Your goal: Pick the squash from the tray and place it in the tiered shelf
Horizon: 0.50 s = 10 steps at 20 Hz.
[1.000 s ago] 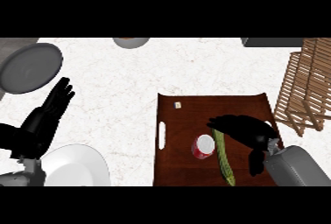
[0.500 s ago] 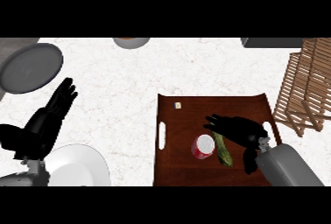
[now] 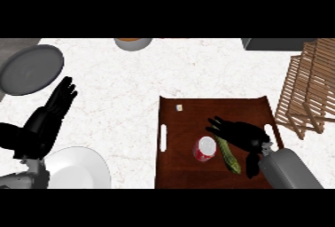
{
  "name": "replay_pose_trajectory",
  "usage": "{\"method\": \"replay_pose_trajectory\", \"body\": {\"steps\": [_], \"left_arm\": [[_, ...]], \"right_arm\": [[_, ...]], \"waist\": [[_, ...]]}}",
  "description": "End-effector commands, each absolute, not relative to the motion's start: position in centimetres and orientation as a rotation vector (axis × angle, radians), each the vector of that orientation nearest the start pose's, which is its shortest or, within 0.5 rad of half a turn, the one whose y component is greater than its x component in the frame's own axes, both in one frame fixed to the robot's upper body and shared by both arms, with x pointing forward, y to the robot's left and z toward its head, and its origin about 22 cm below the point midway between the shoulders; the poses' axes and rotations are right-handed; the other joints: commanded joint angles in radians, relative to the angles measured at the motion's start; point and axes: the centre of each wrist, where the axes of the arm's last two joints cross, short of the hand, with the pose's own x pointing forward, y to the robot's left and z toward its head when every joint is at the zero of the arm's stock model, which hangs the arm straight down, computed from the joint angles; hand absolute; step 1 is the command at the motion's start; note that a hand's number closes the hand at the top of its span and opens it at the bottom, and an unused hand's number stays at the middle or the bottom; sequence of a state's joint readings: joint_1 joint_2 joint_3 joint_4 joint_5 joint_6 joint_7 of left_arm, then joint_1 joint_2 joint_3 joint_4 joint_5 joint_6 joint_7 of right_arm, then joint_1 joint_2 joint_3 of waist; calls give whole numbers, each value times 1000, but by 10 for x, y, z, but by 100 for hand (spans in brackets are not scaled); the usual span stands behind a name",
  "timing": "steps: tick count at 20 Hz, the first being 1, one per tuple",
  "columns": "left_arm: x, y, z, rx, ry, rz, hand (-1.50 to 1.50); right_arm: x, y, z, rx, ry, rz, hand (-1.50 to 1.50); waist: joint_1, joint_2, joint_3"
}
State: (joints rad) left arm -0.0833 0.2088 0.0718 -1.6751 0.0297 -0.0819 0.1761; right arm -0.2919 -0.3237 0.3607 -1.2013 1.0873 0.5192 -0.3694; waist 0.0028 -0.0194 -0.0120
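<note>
Risk sits mostly in the grasp itself: the long, slim green squash (image 3: 228, 154) lies flat on the dark brown wooden tray (image 3: 248, 108) in the lower right of the frame, just beside a small red-and-white can (image 3: 205, 149) on its left, so fingers closing from that side could knock the can over or roll the squash away. The black right hand (image 3: 241, 133) hangs over the squash's upper end with its fingers spread and straight, closed on nothing, and whether it touches the squash I cannot tell. A grip taken that near one end would probably let the far end sag or swing on the way to the slatted wooden tiered shelf (image 3: 307, 88) at the right edge. The squash's long axis runs nearly top to bottom in the frame, leaning slightly, upper end toward the upper left and lower end toward the lower right. The black left hand (image 3: 49, 116) rests open at the left above the white speckled counter (image 3: 131, 88).
</note>
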Motion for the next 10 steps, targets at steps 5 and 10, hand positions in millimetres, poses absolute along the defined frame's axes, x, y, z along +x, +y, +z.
{"method": "replay_pose_trajectory", "body": {"steps": [5, 10], "left_arm": [[247, 293, 52, 105, -1574, -175, 0], [255, 279, 63, 130, -1571, -180, 0]], "right_arm": [[284, -233, -66, -259, -1075, 1819, 150], [286, -232, -67, -350, -1268, 1792, 150]], "waist": [[14, 23, 13], [7, 22, 13]]}}
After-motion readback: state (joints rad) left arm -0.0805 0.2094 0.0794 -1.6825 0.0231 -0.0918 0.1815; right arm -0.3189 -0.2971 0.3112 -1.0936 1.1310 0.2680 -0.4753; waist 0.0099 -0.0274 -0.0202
